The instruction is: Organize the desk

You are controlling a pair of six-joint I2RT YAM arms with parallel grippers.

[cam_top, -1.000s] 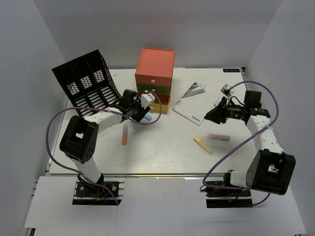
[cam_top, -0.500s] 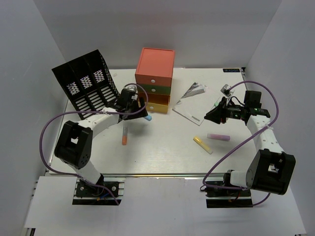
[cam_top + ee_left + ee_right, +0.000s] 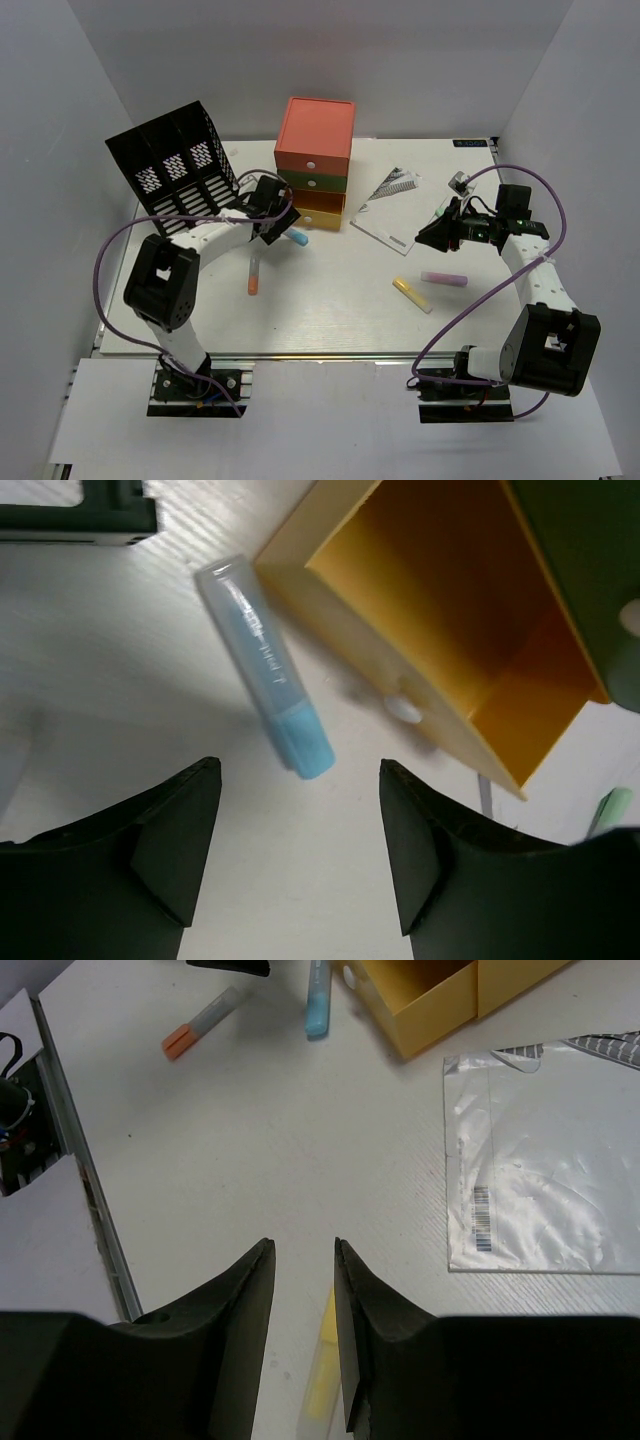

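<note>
The white desk (image 3: 330,310) holds loose markers. A blue marker (image 3: 298,238) lies by the open yellow bottom drawer (image 3: 318,217) of the drawer unit (image 3: 315,150). In the left wrist view the blue marker (image 3: 265,670) lies just ahead of my open, empty left gripper (image 3: 298,810), beside the open drawer (image 3: 450,630). My left gripper (image 3: 276,226) hovers over that spot. My right gripper (image 3: 424,238) hangs above the desk, jaws slightly apart and empty (image 3: 303,1252). A yellow highlighter (image 3: 325,1380) lies below it.
An orange marker (image 3: 253,272), the yellow highlighter (image 3: 412,294) and a pink marker (image 3: 443,278) lie on the desk. A black file holder (image 3: 175,170) stands at the back left. A plastic-wrapped notebook (image 3: 388,208) lies right of the drawers. A metal rail (image 3: 300,357) runs along the near edge.
My left wrist has turned and shifted a little left over the blue marker. The blue marker and the right arm have not moved.
</note>
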